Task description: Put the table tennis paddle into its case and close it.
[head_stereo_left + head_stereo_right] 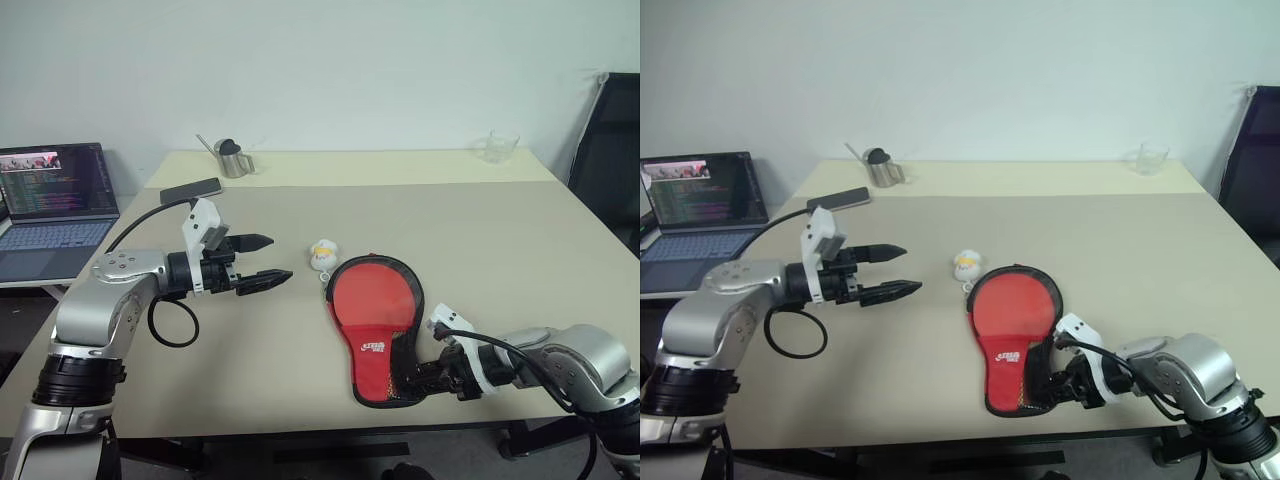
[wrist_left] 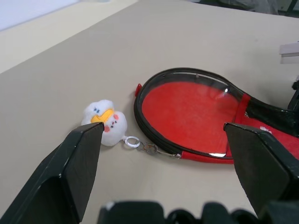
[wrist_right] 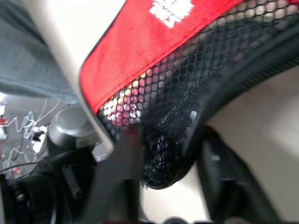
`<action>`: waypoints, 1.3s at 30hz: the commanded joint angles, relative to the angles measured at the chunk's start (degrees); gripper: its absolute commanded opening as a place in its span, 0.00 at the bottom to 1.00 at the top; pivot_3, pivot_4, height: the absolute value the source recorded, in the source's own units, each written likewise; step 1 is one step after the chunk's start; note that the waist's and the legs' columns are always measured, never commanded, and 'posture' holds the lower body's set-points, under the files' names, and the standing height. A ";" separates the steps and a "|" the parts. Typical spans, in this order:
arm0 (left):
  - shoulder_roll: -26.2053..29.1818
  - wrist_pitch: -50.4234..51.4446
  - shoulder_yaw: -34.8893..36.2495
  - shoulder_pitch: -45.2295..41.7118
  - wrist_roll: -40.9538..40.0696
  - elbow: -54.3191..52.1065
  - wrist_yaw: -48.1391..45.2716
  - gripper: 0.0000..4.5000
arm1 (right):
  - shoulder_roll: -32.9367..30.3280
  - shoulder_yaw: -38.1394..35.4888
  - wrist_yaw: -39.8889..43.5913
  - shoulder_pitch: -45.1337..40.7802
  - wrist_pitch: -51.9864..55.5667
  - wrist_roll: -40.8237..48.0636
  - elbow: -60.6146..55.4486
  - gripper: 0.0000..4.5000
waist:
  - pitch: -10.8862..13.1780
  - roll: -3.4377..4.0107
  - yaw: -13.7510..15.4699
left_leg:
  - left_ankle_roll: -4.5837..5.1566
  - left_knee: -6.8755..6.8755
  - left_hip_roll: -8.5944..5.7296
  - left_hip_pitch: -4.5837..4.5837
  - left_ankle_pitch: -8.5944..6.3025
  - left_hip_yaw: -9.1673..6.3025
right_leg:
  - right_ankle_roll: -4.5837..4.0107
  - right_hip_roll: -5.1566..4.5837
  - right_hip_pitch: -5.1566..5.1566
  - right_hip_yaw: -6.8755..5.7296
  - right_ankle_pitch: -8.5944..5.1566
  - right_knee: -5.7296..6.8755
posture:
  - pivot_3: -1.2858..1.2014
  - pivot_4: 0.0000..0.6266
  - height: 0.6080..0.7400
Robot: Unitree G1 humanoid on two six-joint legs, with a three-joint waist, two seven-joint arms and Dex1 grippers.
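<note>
At the near table edge, the right gripper (image 1: 418, 378) works the handle end of the case (image 1: 375, 325).
Its 2 fingers straddle the mesh corner, jaws part-spread, and whether they pinch the fabric I cannot tell; probably placed there to steady the narrow end; the case lies flat, red side up, and the table tennis paddle seems already inside, judging by colour showing through the mesh, though that is unsure; farther left the left gripper (image 1: 262, 262) hovers fully spread, aimed at the duck charm (image 1: 323, 255) by the round end, likely for closing.
</note>
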 commanded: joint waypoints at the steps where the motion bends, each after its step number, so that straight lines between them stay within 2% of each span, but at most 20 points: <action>1: 0.18 -1.34 0.86 -1.54 0.34 0.09 -0.08 1.00 | -4.10 0.03 3.33 0.66 -0.80 1.50 -3.38 0.68 | 0.00 0.00 0.12 | 0.00 0.01 -0.01 0.00 0.00 0.00 | 0.02 0.00 0.00 0.00 0.01 0.00 | 0.52 0.24 1.00; 5: -0.01 -1.89 0.77 -2.14 0.82 0.94 -0.30 1.00 | -11.53 1.24 7.91 0.20 -7.26 -2.49 -2.77 0.98 | 0.00 -0.01 0.29 | 0.01 0.04 -0.04 -0.02 0.00 -0.04 | 0.03 -0.01 0.03 -0.03 0.02 -0.03 | 0.52 0.24 1.00; 10: -1.02 -2.08 1.94 -3.57 0.57 2.41 1.18 1.00 | -20.67 1.21 14.98 -1.67 -19.73 -9.82 4.17 0.99 | 0.01 -0.02 0.34 | 0.00 0.04 -0.05 -0.01 0.00 -0.01 | 0.04 -0.01 0.04 -0.04 0.02 -0.03 | 0.52 0.24 1.00; 13: -1.80 -1.52 2.23 -5.06 0.58 4.04 2.65 1.00 | -20.14 0.10 16.50 -6.70 -25.06 -12.27 7.09 0.99 | 0.01 -0.02 0.02 | 0.00 0.04 -0.02 0.00 0.00 0.01 | 0.04 -0.01 0.03 -0.03 0.02 -0.02 | 0.52 0.24 1.00; 15: -2.30 -2.35 1.45 -6.08 1.77 5.39 3.63 1.00 | -12.95 -1.68 11.59 -12.62 -27.02 -12.74 9.89 0.99 | -0.02 -0.08 -0.33 | 0.00 0.04 -0.01 0.02 0.00 0.08 | 0.05 0.00 0.01 0.02 0.04 0.00 | 0.52 0.24 1.00; 18: -4.55 -3.99 0.11 -9.15 4.61 9.07 7.19 1.00 | 7.13 -6.43 -3.51 -20.36 -35.62 -14.08 15.32 0.99 | -0.07 -0.18 -0.68 | -0.02 0.03 0.20 0.12 0.01 0.23 | -0.06 0.19 0.03 0.13 0.18 -0.02 | 0.52 0.24 1.00; 21: -7.29 -4.39 -1.28 -12.50 7.76 12.90 11.31 1.00 | 16.10 -0.56 -7.87 -18.89 -45.45 -22.77 18.24 0.99 | -0.13 -0.26 0.26 | -0.28 0.03 0.56 0.00 0.15 0.27 | -0.22 0.51 -0.16 0.10 0.37 -0.03 | 0.52 0.24 1.00; 23: -9.13 -4.09 -2.26 -14.30 9.23 14.62 13.56 1.00 | 20.37 2.38 -9.37 -17.27 -47.68 -25.31 21.23 0.99 | -0.16 -0.31 0.96 | -0.29 0.01 0.55 -0.07 0.15 0.16 | -0.23 0.53 -0.15 0.01 0.36 -0.14 | 0.52 0.24 1.00; 29: -14.38 -2.70 -4.65 -17.87 13.39 18.19 18.93 1.00 | 26.87 1.97 -12.85 -14.05 -51.27 -28.81 28.55 0.99 | -0.17 -0.32 1.43 | -0.26 0.09 0.30 -0.26 0.13 0.20 | -0.19 0.50 -0.22 0.09 0.38 -0.23 | 0.52 0.24 1.00; 34: -17.67 0.01 -5.46 -19.03 14.38 20.82 20.33 1.00 | 28.96 0.49 -14.75 -12.81 -52.91 -30.33 33.05 0.99 | -0.17 -0.31 0.72 | -0.27 0.06 0.47 -0.11 0.14 0.20 | -0.19 0.58 -0.21 0.12 0.39 -0.10 | 0.52 0.24 1.00; 39: -21.37 1.69 -5.82 -22.49 15.79 29.52 22.87 1.00 | 30.20 0.38 -14.78 -12.27 -50.49 -30.57 35.16 0.99 | -0.17 -0.31 -0.32 | -0.28 0.07 0.48 -0.03 0.15 0.30 | -0.20 0.59 -0.21 0.16 0.40 0.04 | 0.52 0.24 1.00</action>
